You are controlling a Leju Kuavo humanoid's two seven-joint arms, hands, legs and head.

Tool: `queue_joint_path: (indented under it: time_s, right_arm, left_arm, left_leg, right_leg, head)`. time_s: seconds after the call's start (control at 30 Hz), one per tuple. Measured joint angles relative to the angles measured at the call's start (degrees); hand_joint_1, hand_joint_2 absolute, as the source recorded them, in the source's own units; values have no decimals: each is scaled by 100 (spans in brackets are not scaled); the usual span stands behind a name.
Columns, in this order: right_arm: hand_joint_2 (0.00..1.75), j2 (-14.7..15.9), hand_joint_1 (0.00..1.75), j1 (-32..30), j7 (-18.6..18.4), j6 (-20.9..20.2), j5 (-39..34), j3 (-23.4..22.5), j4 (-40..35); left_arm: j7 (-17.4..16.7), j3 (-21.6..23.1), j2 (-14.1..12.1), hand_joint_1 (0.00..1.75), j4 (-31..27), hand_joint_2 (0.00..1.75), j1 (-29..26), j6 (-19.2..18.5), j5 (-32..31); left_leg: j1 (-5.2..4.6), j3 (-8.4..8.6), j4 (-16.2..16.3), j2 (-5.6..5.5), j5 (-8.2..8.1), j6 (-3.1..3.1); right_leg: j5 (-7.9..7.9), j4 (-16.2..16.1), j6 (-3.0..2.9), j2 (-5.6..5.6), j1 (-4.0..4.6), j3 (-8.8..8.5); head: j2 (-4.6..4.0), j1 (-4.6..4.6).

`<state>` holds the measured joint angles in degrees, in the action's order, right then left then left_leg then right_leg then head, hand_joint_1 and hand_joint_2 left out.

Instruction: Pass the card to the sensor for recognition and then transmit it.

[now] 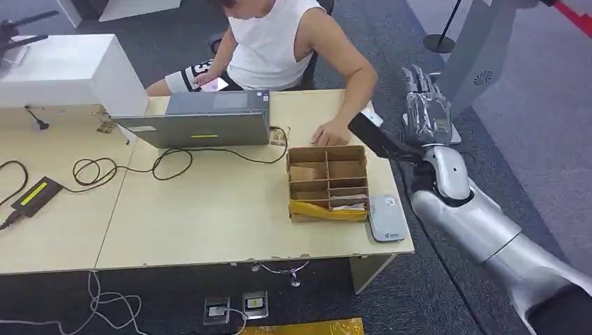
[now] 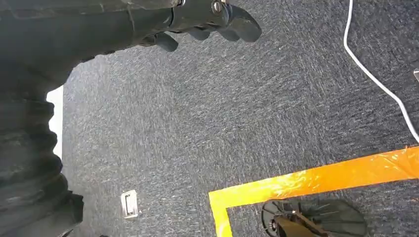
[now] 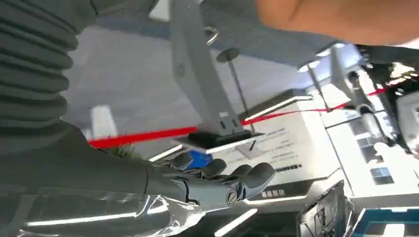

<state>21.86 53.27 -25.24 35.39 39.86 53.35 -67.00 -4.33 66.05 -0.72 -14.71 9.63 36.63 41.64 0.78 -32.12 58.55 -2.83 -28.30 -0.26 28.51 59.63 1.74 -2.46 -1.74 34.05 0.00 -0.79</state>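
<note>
My right hand [image 1: 426, 105] is raised beyond the table's right end, close to the seated person's forearm [image 1: 349, 77], with its fingers [image 3: 237, 175] stretched out and apart and nothing plainly between them. The grey sensor pad [image 1: 386, 218] lies flat near the table's right front corner. Beside it stands a cardboard divider box [image 1: 328, 183], and pale cards [image 1: 347, 203] lie in its front right compartment. My left hand [image 2: 207, 22] hangs over the carpet, fingers loosely bent, holding nothing.
A person in a white top sits behind the table, one hand [image 1: 331, 132] resting on it by the box. A laptop [image 1: 202, 120], cables and a black power brick [image 1: 35, 194] lie on the table [image 1: 209, 223]. Grey posts and red barrier tape [image 3: 148, 136] stand to the right.
</note>
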Motion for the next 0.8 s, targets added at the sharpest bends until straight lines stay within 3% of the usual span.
queue_joint_path:
  time_s: [0.07, 0.1, 0.13, 0.27, 0.43, 0.57, 0.8]
  right_arm:
    - [175, -2, 0, -222, 504, 152, -768, -136, -335]
    - [175, 0, 0, -406, 984, -72, -1352, -196, -700]
    - [175, 7, 0, -597, 1148, -268, -1492, -201, -984]
    - [175, -64, 0, -1409, 1206, -654, -1304, -157, -1941]
    - [175, -68, 0, -1668, 1326, -742, -1354, -170, -2487]
    - [175, -59, 0, -1742, 1350, -827, -1380, -177, -2736]
    - [175, -76, 0, -2195, 1398, -1336, -1217, -157, -2848]
  left_arm:
    - [13, -2, 0, 0, 0, 175, -19, 44, 64]
    - [59, -2, -2, 0, 0, 175, -49, 88, 125]
    - [90, -2, -7, 0, 0, 175, -82, 107, 153]
    - [140, -2, -20, 0, 0, 175, -161, 129, 199]
    - [140, -2, -24, 0, 0, 175, -192, 136, 201]
    - [140, -2, -35, 0, 0, 175, -194, 140, 201]
    - [140, -2, -37, 0, 0, 175, -203, 162, 236]
  left_leg:
    - [2, -2, 0, -1, 0, 0]
    - [3, 1, -1, 1, -1, -1]
    - [5, 1, -1, 6, -4, -5]
    - [10, -2, -1, 1, -10, -14]
    - [11, 1, -2, 9, -10, -15]
    - [10, 4, -1, 12, -9, -15]
    - [12, 0, -2, 9, -10, -15]
  right_leg:
    - [0, 0, 0, 3, 3, -2]
    - [1, 0, -1, 1, 5, -3]
    - [1, 0, -1, -5, 7, -1]
    - [5, -1, -7, -4, 13, 1]
    - [5, -1, -7, -7, 13, 1]
    - [2, -1, -9, -9, 12, 0]
    - [4, -1, -10, -6, 14, 0]
  head:
    - [0, -2]
    - [0, -4]
    - [0, -2]
    - [0, 0]
    - [0, -2]
    - [-2, -2]
    - [0, -2]
